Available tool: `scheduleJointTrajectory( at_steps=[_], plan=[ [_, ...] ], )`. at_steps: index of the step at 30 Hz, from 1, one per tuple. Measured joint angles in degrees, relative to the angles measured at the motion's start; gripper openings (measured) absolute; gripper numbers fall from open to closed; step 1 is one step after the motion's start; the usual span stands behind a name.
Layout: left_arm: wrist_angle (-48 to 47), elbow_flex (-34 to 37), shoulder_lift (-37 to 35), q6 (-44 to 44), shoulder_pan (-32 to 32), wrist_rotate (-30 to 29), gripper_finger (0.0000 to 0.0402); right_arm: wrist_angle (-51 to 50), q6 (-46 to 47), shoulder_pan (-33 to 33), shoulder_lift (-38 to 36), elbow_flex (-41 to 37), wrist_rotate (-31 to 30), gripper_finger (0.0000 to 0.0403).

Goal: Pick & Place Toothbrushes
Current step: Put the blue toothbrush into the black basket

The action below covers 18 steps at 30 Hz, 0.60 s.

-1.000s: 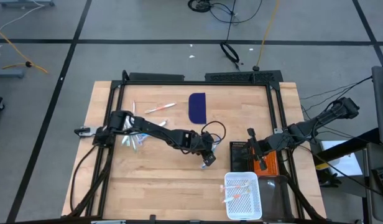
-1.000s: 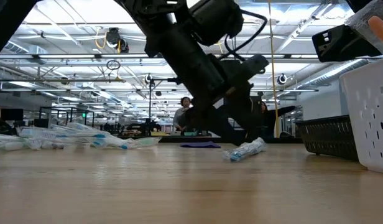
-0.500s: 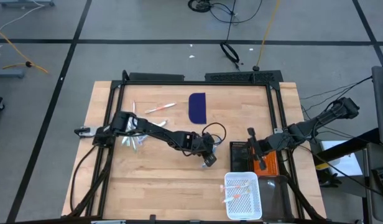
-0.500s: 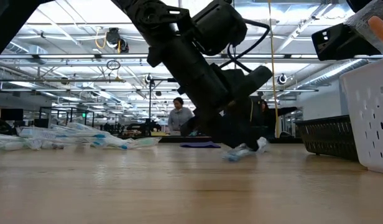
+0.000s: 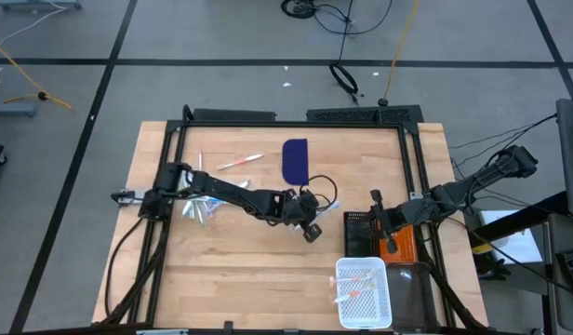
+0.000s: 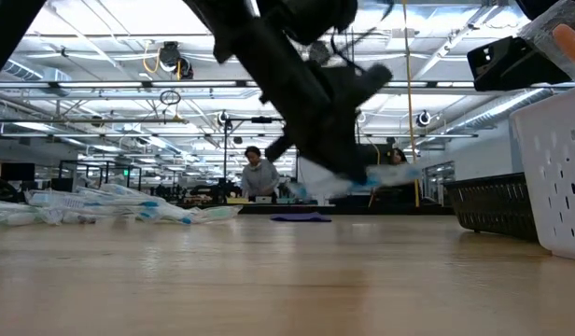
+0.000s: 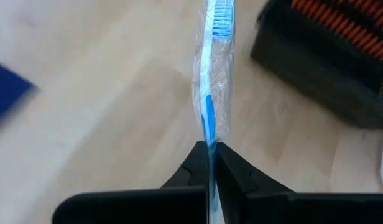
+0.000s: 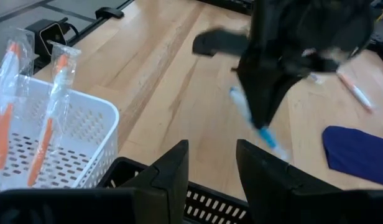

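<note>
At the far left of the light wooden table point(image 5: 231, 270), a loose pile of thin plastic toothbrushes in clear wrappers point(image 5: 199, 208), mostly light blue and white, is lying beside the base of the left arm, and the same pile is being seen at the left in the low view point(image 6: 101, 207). Just beyond it, toward the far edge, a single orange-and-white wrapped toothbrush point(image 5: 240, 162) is lying on the wood, with a dark blue flat rectangle point(image 5: 296, 161) resting to its right. Near the table's middle, the left gripper point(image 5: 311, 231) is being held above the wood, its fingers pressed together on a blue-and-white toothbrush in a clear wrapper point(image 7: 212, 81); in the left wrist view the handle is being pinched between the two dark fingertips point(image 7: 194, 167) while the bristled head is pointing away from the gripper. In the low view this toothbrush point(image 6: 348, 179) is being carried clear of the table surface, tilted nearly level. Farther right, a black slatted crate point(image 5: 358, 233) is standing on the table, and the right gripper point(image 8: 210, 163) is waiting over it at the table's right edge, its fingers standing partly spread with nothing between them. At the near right, a white perforated plastic basket point(image 5: 383, 307) is holding several wrapped toothbrushes with orange handles point(image 8: 51, 112). Beyond the table, a person point(image 6: 257, 175) is being seen in the room behind.
</note>
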State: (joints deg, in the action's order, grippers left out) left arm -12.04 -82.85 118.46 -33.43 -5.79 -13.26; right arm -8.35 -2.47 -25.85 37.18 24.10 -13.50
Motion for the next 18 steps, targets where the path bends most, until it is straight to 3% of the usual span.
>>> scheduleJointTrajectory(
  at_steps=[6,12,18],
  plan=[
    [2.0,0.0,-5.7,6.0,0.0,-4.8,0.0001,0.6,2.0,0.0,0.0,0.0,-0.4,0.0126],
    [10.2,-0.1,-6.9,13.9,-0.1,-4.9,0.0001,1.1,5.9,0.0,0.0,0.0,-9.0,0.0126],
    [17.0,-0.1,-6.9,19.5,-0.1,-4.8,0.0001,6.0,8.0,0.0,0.0,0.0,-12.3,0.0126]
  ],
)
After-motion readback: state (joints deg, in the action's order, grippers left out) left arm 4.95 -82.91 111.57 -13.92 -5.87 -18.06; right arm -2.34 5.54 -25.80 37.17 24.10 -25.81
